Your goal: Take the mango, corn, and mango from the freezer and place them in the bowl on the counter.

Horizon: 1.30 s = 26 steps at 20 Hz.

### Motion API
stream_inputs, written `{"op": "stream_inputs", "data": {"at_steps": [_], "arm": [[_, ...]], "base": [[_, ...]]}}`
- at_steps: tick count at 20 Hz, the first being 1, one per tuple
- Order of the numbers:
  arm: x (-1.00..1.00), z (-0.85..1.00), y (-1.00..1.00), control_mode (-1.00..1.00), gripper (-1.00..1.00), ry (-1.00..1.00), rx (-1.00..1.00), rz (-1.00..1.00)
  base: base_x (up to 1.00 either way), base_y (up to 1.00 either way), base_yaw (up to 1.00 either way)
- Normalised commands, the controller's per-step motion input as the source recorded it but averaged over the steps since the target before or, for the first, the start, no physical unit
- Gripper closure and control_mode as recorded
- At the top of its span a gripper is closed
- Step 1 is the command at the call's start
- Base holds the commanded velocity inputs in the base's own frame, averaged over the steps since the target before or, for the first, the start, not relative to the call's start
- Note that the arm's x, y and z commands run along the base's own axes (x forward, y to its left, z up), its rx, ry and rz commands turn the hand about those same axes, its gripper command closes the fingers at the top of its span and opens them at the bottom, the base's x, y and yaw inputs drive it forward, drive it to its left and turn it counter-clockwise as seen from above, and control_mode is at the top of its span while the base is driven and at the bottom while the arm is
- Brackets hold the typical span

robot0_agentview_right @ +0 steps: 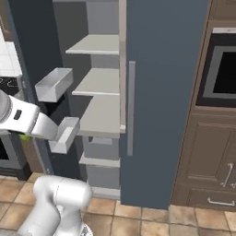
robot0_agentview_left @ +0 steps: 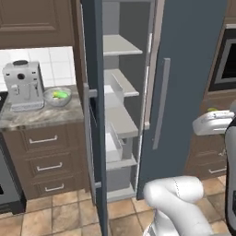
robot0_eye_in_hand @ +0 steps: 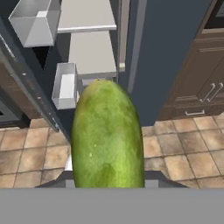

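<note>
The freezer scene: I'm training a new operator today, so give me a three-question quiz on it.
1. True or false: the freezer door stands open.
2. What fills the hand view, held in the gripper? A) corn B) green mango C) cup
3. Name the thing beside the coffee machine on the counter.

Key: 1 true. 2 B. 3 the bowl, which already holds something green and yellow.

Bowl [robot0_agentview_left: 57, 97] and coffee machine [robot0_agentview_left: 23, 85] on counter [robot0_agentview_left: 41, 116].
</note>
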Motion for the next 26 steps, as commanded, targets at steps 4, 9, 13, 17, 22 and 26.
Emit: {"op": "stream_inputs", "data": {"at_steps": [4,9,13,17,22,26], "arm": [[0.0,0.0,0.0,1.0,1.0,0.0,0.0,0.0],[0.0,0.0,0.0,1.0,1.0,0.0,0.0,0.0],[0.0,0.0,0.0,1.0,1.0,0.0,0.0,0.0],[0.0,0.0,0.0,1.0,1.0,0.0,0.0,0.0],[0.0,0.0,0.0,1.0,1.0,0.0,0.0,0.0],[0.0,0.0,0.0,1.0,1.0,0.0,0.0,0.0]], "base": [[-0.71,0.94,0.05],[-0.23,1.0,0.08],[0.16,1.0,0.08],[0.76,1.0,0.01],[0.99,0.42,-0.05],[0.97,-0.15,-0.04]]}}
